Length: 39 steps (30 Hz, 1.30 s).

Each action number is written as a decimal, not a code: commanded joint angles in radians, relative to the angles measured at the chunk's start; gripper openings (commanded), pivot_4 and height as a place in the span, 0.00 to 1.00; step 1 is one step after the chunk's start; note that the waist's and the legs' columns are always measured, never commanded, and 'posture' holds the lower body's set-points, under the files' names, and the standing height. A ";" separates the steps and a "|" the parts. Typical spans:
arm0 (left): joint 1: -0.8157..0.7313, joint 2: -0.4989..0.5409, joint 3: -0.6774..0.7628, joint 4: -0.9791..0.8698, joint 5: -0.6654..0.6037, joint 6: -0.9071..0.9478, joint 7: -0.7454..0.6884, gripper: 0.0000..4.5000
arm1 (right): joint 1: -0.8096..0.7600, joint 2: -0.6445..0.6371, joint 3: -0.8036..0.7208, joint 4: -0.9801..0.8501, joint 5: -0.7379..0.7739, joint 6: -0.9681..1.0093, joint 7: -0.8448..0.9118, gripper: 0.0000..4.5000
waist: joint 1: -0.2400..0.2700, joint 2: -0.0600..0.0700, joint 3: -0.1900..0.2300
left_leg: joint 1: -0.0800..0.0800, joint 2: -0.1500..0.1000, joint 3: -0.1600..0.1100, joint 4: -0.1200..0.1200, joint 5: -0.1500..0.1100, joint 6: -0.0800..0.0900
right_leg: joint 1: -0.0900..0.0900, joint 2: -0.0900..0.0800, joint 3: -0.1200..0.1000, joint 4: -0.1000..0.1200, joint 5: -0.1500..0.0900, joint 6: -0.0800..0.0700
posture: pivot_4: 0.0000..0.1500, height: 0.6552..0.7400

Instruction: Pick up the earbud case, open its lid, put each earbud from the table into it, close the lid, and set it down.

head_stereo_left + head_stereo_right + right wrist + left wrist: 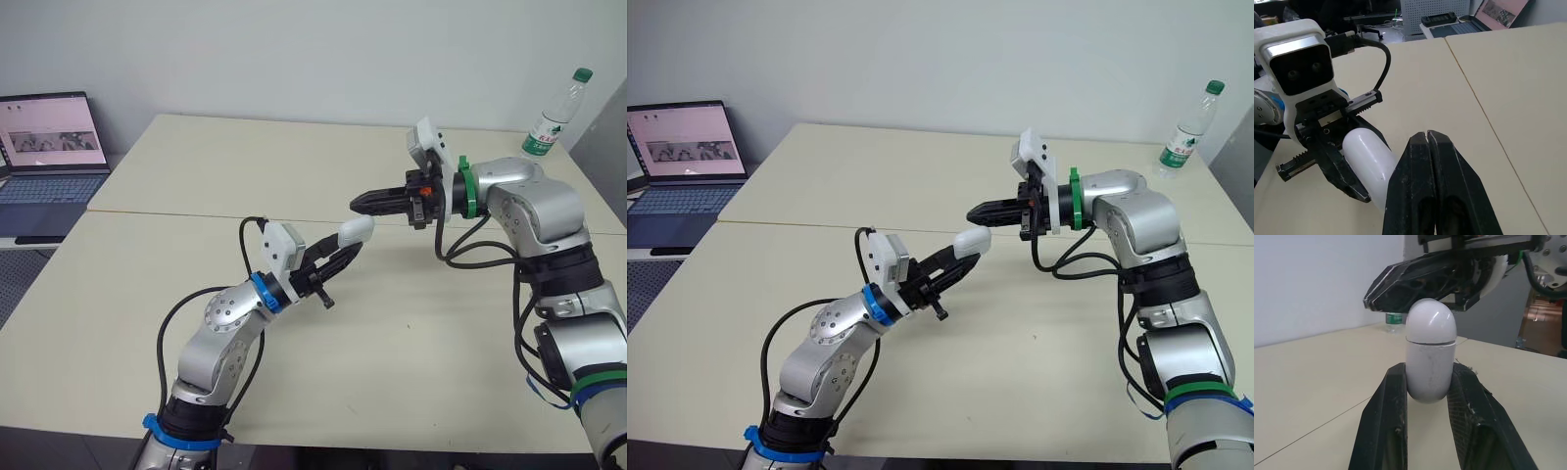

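Raised left gripper (345, 251) clamps the earbud case (356, 231); right gripper (361, 203), fingers together, points level toward its top.

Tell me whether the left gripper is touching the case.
Touching. The left wrist view shows the left gripper pressed against both sides of the case, with no gap.

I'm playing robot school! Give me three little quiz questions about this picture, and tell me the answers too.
1. Fill in: the right gripper has its fingers ___ (open or shut).
2. Which one holds the earbud case? A) left gripper B) right gripper
3. True or false: the earbud case lies on the table.
Key: 1 shut; 2 A; 3 false.
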 commanded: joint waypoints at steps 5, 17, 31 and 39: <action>-0.028 -0.015 0.041 -0.037 -0.038 0.026 0.029 0.16 | 0.119 0.028 -0.043 -0.172 -0.014 -0.028 -0.131 0.01 | 0.001 0.000 0.000 | 0.000 0.000 0.000 0.000 0.000 0.000 | 0.000 0.000 0.000 0.000 0.000 0.000 | 1.00 1.00; -0.036 -0.017 0.069 -0.047 -0.143 0.186 0.043 0.16 | 0.169 0.031 -0.140 -0.177 0.005 -0.168 -0.165 0.09 | 0.000 0.000 0.000 | 0.000 0.000 0.000 0.000 0.000 0.000 | 0.000 0.001 0.000 0.000 0.000 0.000 | 1.00 1.00; -0.174 -0.172 0.209 0.145 -0.404 0.866 0.430 0.16 | 0.468 -0.147 -0.160 -0.126 -0.024 -0.491 0.133 1.00 | 0.000 -0.001 0.001 | 0.000 -0.002 -0.001 0.001 -0.001 0.001 | 0.002 0.000 0.000 -0.001 0.000 0.001 | 1.00 1.00; -0.246 -0.285 0.362 0.293 -0.442 1.059 0.584 0.33 | 0.516 -0.114 -0.176 -0.091 -0.057 -0.555 0.044 1.00 | -0.004 -0.001 0.001 | 0.003 0.000 -0.001 0.001 0.000 0.001 | 0.002 0.004 0.002 0.002 0.000 0.001 | 1.00 1.00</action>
